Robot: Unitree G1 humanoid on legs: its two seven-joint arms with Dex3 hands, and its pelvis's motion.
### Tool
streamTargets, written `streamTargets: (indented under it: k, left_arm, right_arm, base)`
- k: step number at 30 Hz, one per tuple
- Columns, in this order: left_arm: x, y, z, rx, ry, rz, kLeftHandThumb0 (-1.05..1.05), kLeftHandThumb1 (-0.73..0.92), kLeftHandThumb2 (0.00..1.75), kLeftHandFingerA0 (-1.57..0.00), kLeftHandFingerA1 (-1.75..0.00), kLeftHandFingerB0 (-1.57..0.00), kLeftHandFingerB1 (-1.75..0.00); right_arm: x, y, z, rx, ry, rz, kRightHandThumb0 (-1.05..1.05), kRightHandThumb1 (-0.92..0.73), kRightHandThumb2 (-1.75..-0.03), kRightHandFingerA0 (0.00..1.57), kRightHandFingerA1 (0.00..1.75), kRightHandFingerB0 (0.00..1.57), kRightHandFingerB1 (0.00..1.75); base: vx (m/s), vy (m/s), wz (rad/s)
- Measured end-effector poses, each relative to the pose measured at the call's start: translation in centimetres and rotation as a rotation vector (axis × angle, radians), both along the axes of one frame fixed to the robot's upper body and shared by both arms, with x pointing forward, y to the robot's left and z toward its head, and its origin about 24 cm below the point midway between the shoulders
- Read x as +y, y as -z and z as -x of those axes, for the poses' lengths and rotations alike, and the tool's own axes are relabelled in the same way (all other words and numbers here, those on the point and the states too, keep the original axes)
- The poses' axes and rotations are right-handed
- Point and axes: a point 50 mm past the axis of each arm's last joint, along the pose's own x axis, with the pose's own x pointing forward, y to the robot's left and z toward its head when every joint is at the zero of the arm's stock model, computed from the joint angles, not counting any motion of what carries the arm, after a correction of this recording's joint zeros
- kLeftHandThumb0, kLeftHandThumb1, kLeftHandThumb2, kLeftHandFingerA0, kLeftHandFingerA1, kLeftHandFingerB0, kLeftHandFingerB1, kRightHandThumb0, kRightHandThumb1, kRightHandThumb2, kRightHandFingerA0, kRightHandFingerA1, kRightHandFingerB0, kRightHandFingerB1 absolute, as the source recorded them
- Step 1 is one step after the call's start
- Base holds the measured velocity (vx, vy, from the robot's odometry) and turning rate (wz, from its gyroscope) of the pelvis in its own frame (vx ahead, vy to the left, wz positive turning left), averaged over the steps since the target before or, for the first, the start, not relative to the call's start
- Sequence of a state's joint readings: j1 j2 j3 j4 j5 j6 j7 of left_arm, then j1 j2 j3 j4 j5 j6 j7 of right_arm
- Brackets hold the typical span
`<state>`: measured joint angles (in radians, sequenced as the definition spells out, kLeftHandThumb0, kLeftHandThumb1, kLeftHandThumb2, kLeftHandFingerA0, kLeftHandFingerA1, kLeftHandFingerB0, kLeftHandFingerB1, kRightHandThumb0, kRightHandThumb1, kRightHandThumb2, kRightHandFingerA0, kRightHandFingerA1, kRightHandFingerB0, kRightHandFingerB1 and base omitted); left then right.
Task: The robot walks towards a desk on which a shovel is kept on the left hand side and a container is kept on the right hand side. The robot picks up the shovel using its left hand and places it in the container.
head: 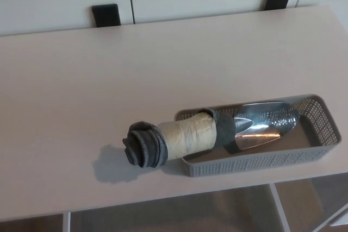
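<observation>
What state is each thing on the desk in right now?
Shovel: lying with its metal blade inside the basket, padded handle sticking out over the left end.
Basket: upright near the desk's front edge, holding the blade.
Desk: bearing both.

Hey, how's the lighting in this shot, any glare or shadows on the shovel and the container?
Head view: lighting is soft and even; the shovel's metal blade shows bright glare patches, its wrapped handle casts a dark shadow onto the desk at lower left, the container's mesh wall stays readable, and the image is slightly soft overall.
</observation>
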<state>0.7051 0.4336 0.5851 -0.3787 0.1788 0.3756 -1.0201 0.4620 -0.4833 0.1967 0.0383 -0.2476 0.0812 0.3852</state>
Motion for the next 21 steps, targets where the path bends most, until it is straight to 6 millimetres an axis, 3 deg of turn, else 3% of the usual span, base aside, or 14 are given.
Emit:
streamTargets:
  k: [1,2,5,6,8,9,10,11,12,15,16,19,20,21]
  left_arm:
    - [0.3,0.2,0.3,0.029,0.001,0.023,-0.84,0.64,1.07,-0.84,-0.74,-0.34,-0.51]
    - [0.5,0.3,0.6,0.050,0.001,0.040,-0.89,0.76,0.68,-0.71,-0.60,-0.42,-0.40]
    - [1.1,0.8,1.2,0.100,-0.014,0.113,-0.88,0.73,0.67,-0.61,-0.58,-0.36,-0.38]
    - [1.2,1.0,1.4,0.110,-0.019,0.134,-0.80,0.79,0.64,-0.40,-0.49,-0.31,-0.34]
    - [1.4,1.6,1.6,0.115,-0.032,0.188,-0.82,0.75,0.63,-0.23,-0.50,-0.26,-0.36]
    - [1.4,2.1,1.6,0.113,-0.040,0.213,-0.82,0.80,0.64,-0.18,-0.49,-0.19,-0.34]
    - [1.2,2.7,1.6,0.111,-0.045,0.234,-0.39,0.43,1.05,-0.06,-0.53,0.00,-0.49]
    - [1.1,3.1,1.6,0.111,-0.047,0.246,-0.39,0.43,1.05,-0.06,-0.53,0.00,-0.49]
    - [1.0,3.7,1.5,0.112,-0.047,0.259,-0.85,0.63,1.01,-0.04,-0.44,-0.08,-0.34]
    - [0.5,5.6,0.9,0.118,-0.055,0.292,-0.91,0.65,1.05,-0.01,-0.32,-0.07,-0.31]
    - [0.3,6.4,0.6,0.124,-0.056,0.301,-0.95,0.69,1.08,-0.02,-0.29,-0.08,-0.28]
    - [-0.4,8.4,-0.5,0.145,-0.051,0.311,-0.83,0.66,1.07,-0.01,-0.39,-0.03,-0.34]
    - [-0.5,8.8,-0.7,0.147,-0.048,0.311,-0.85,0.86,0.66,-0.02,-0.34,-0.06,-0.30]
    - [-0.7,9.1,-1.0,0.151,-0.045,0.309,-0.85,0.86,0.66,-0.03,-0.34,-0.06,-0.29]
  right_arm:
    - [0.0,0.0,0.0,0.001,0.001,0.001,-0.39,-0.49,-0.70,0.69,0.57,0.45,0.51]
    - [0.0,0.0,0.0,0.001,0.002,0.001,-0.39,-0.49,-0.70,0.69,0.57,0.45,0.51]
    - [-0.2,0.0,0.1,0.003,0.006,0.004,-0.33,-0.58,-0.57,0.72,0.49,0.47,0.44]
    - [-0.2,0.1,0.1,0.003,0.009,0.005,-0.35,-0.60,-0.57,0.68,0.49,0.41,0.42]
    - [-0.4,0.2,0.2,0.003,0.030,0.007,-0.44,-0.50,-0.74,0.59,0.58,0.35,0.50]
    - [-0.5,0.3,0.3,0.001,0.044,0.009,-0.41,-0.63,-0.57,0.61,0.48,0.36,0.41]
    - [-0.6,0.4,0.3,-0.001,0.058,0.011,-0.44,-0.65,-0.61,0.56,0.47,0.34,0.41]
    - [-0.7,0.4,0.4,-0.003,0.066,0.012,-0.44,-0.65,-0.61,0.56,0.47,0.34,0.41]
    - [-0.7,0.5,0.5,-0.005,0.076,0.013,-0.50,-0.67,-0.60,0.47,0.45,0.28,0.38]
    - [-0.9,0.6,0.7,-0.014,0.106,0.014,-0.54,-0.70,-0.61,0.38,0.43,0.22,0.37]
    - [-0.9,0.6,0.7,-0.019,0.117,0.014,-0.60,-0.59,-0.80,0.27,0.48,0.17,0.44]
    - [-1.1,0.6,1.0,-0.026,0.148,0.015,-0.63,-0.61,-0.78,0.24,0.47,0.15,0.43]
    - [-1.2,0.6,1.0,-0.028,0.155,0.015,-0.66,-0.61,-0.81,0.17,0.46,0.08,0.41]
    - [-1.2,0.6,1.0,-0.030,0.161,0.015,-0.37,-0.52,-1.06,0.01,0.48,0.01,0.49]
  base:
    - [0.00,0.000,0.00]
    - [0.00,0.000,0.00]
    - [0.00,0.000,0.00]
    - [0.00,0.000,0.00]
    - [0.00,0.000,0.00]
    - [0.00,0.000,0.00]
    - [0.00,0.000,0.00]
    - [0.00,0.000,0.00]
    - [0.00,0.000,0.00]
    - [0.00,0.000,0.00]
    - [0.00,0.000,0.00]
    - [0.00,0.000,0.00]
    - [0.00,0.000,0.00]
    - [0.00,0.000,0.00]
